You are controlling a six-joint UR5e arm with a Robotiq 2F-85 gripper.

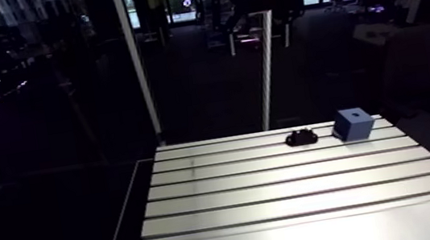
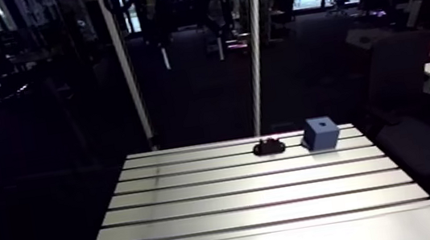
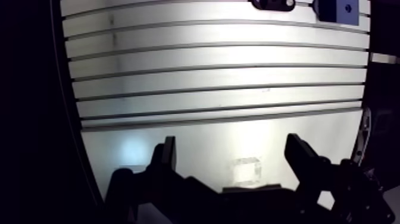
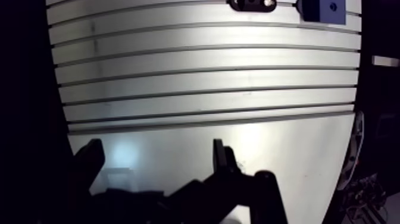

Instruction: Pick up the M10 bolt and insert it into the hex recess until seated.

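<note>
Aluminium bench (image 1: 277,186) carries what looks like the dark bolt (image 1: 301,137) at its far edge, just beside the blue block (image 1: 352,123), whose top hole is probably the recess. Your tool (image 3: 231,146) hangs well short of both, spread wide and empty, presumably ready for the grasp.

The place was a robotics lab or workshop: a slotted aluminium bench (image 1: 294,191) carried a small blue block (image 1: 352,124) and a dark part (image 1: 301,137), with a robot's two-fingered pincer (image 3: 231,143) above it.
</note>
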